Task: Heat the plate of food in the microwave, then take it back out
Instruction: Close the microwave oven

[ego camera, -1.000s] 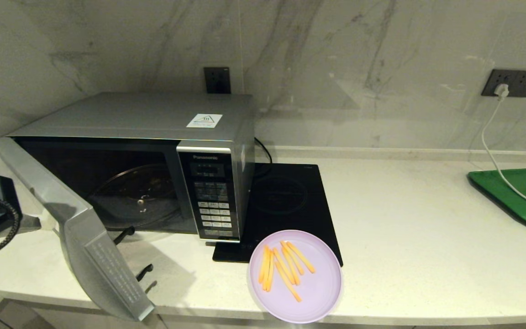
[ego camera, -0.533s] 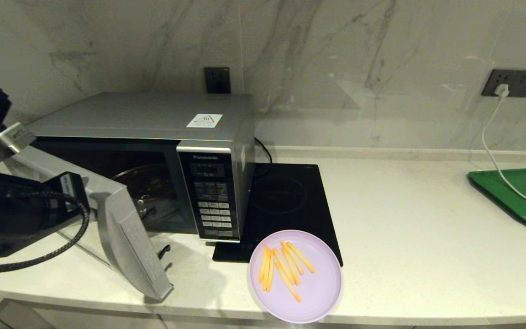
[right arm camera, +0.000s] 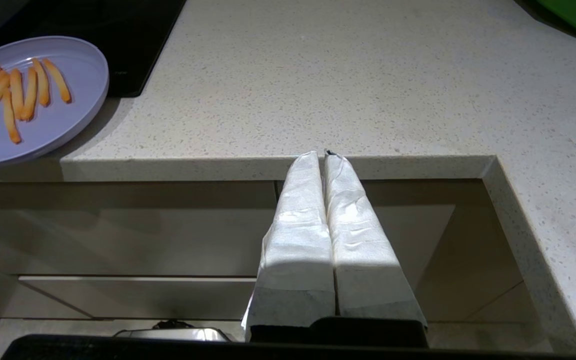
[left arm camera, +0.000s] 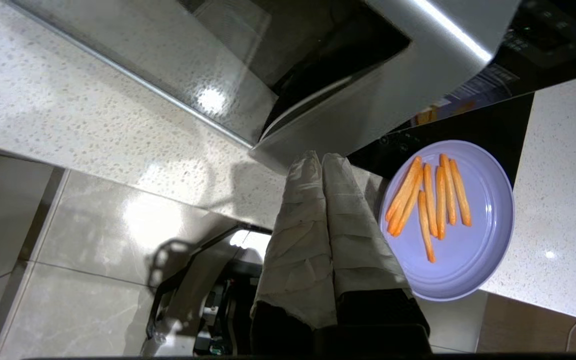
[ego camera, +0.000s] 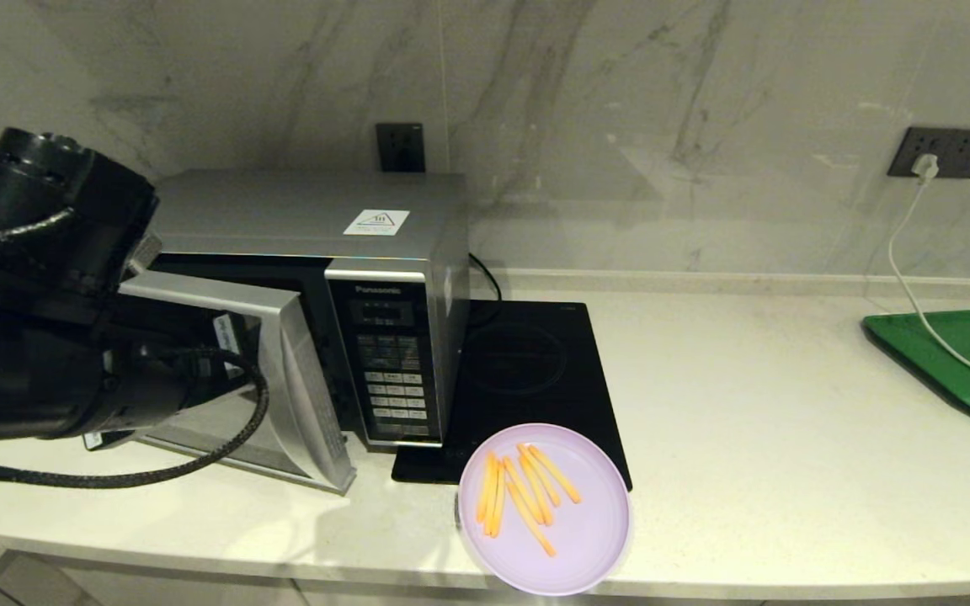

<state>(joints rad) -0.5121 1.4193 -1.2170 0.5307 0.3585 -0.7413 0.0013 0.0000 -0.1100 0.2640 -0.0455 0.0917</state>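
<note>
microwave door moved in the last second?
Yes. The door has swung from wide open toward the button panel, now only partly ajar, with the left pincer by its free edge. The plate stayed put.

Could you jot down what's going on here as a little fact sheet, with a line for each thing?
microwave: on the counter, door partly open
plate of food: outside the microwave, at the counter's front edge, overlapping the induction hob
left gripper: shut, empty, by the lower corner of the door
right gripper: shut, empty, parked higher than the counter top, just off its front edge
green tray: far right of the counter
white cable: runs from the wall socket across the tray
</note>
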